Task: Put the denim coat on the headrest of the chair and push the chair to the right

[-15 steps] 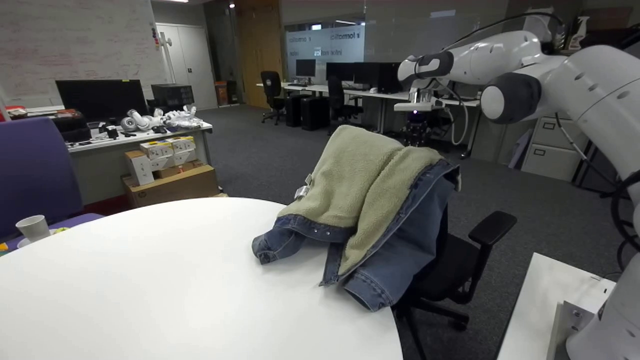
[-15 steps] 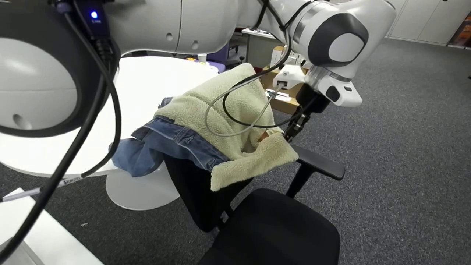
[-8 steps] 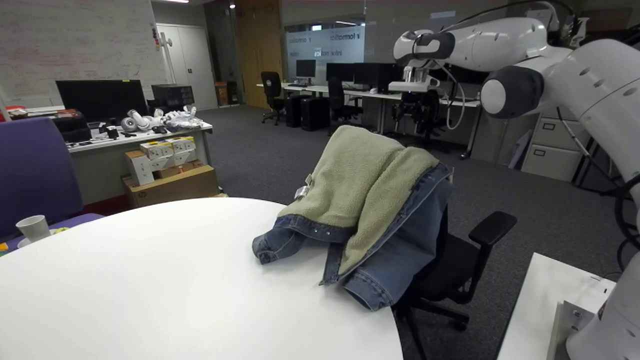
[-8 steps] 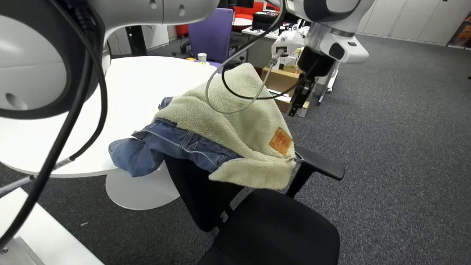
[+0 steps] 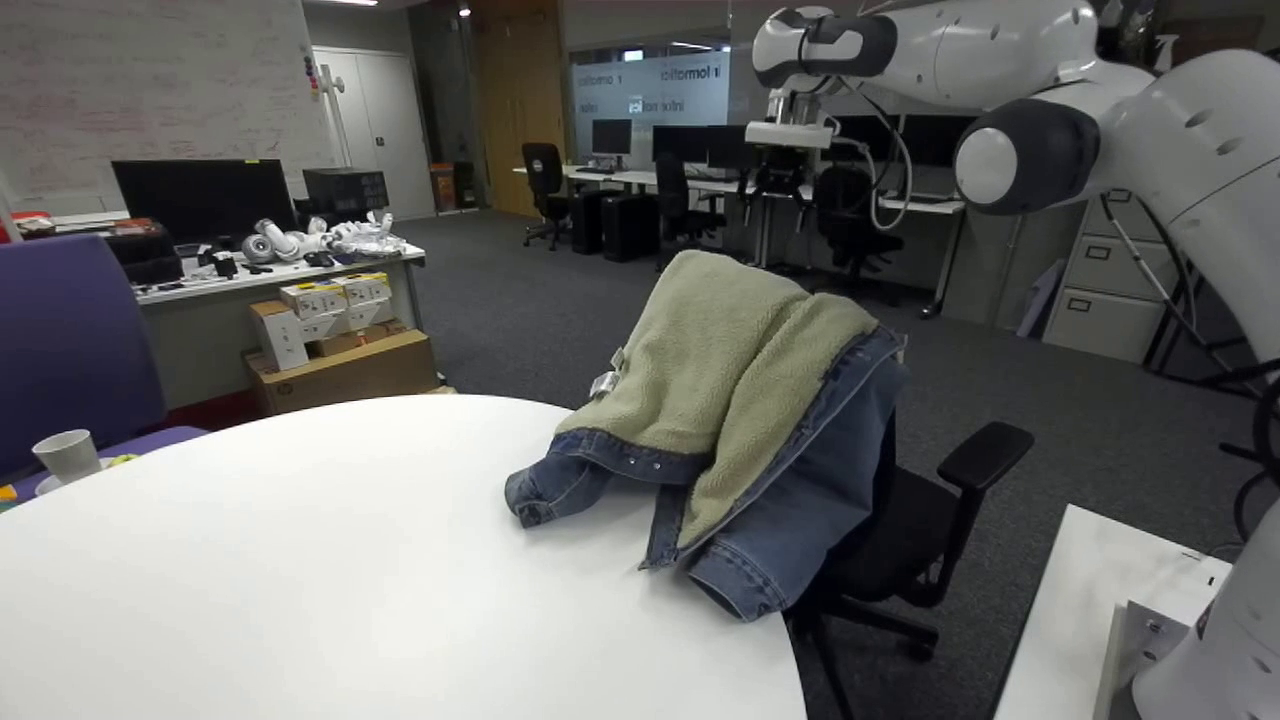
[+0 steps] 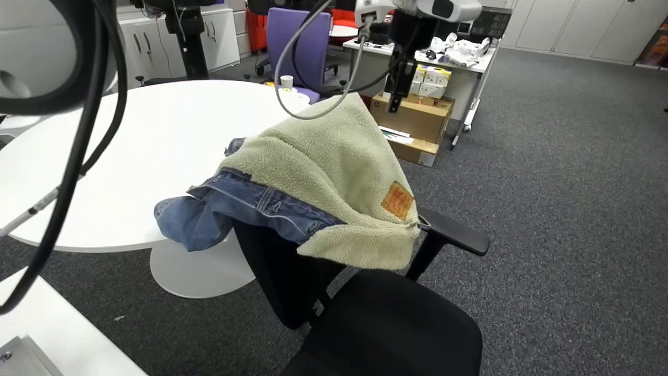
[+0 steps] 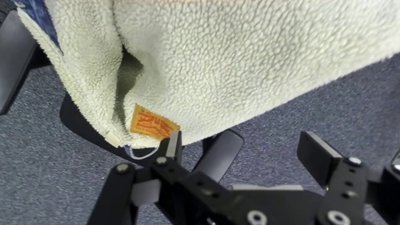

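Observation:
The denim coat [image 5: 715, 370] is draped over the backrest of the black chair [image 6: 391, 324], fleecy cream lining outward, and covers the headrest from sight. In an exterior view its blue sleeves and hem reach down onto or just over the white table's edge. An orange label [image 6: 398, 200] shows on the lining near the collar, which hangs over the seat side. My gripper [image 6: 395, 104] hovers above and behind the coat, apart from it. In the wrist view the gripper [image 7: 245, 147] is open, only carpet and an armrest visible between its fingers; the lining [image 7: 250, 56] spreads below.
The round white table [image 5: 350, 560] stands close against the chair's back. An armrest [image 6: 454, 232] juts out beside the coat. Cardboard boxes [image 6: 412, 125] sit under a desk farther off, and a purple chair [image 6: 300, 47] stands beyond the table. Cables [image 6: 360, 68] loop from the wrist.
The gripper has let go of the coat's collar, opened, and risen away, staying behind the coat. The released collar has dropped toward the seat, baring the orange label. The chair stays put.

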Motion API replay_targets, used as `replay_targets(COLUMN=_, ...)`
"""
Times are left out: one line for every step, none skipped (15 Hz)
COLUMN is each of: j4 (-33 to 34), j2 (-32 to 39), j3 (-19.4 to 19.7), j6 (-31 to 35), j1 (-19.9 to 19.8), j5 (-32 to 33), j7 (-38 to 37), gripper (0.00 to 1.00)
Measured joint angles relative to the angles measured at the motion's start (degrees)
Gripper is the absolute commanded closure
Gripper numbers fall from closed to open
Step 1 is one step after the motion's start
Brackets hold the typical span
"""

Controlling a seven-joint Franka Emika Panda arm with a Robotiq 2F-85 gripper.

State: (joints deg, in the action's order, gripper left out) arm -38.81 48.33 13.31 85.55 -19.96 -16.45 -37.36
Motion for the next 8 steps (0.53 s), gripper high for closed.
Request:
replay_targets(j4=-0.55, j2=-0.84, j3=-0.40, j6=0.00, j1=1.15, j5=0.02, j7=1.90, gripper=0.00)
replay_targets(j4=-1.20, j2=-1.57, j3=-0.73, j6=-0.01, j1=2.34, j5=0.02, j7=3.80, gripper=0.00)
replay_targets(j4=-1.97, j2=-2.34, j3=-1.02, j6=-0.01, j1=3.54, j5=0.03, j7=5.77, gripper=0.00)
replay_targets(j4=-2.84, j2=-2.98, j3=-1.38, j6=-0.01, j1=4.62, j5=0.03, j7=7.78, gripper=0.00)
replay_targets(j4=-3.79, j2=-3.60, j3=-1.78, j6=-0.01, j1=5.56, j5=0.02, j7=9.86, gripper=0.00)
replay_targets(j4=-4.98, j2=-4.23, j3=-2.17, j6=-0.01, j1=6.42, j5=0.02, j7=12.10, gripper=0.00)
replay_targets(j4=-6.12, j2=-4.63, j3=-2.56, j6=-0.01, j1=7.11, j5=-0.01, j7=14.39, gripper=0.00)
replay_targets(j4=-7.52, j2=-5.08, j3=-3.08, j6=0.00, j1=7.67, j5=-0.01, j7=16.81, gripper=0.00)
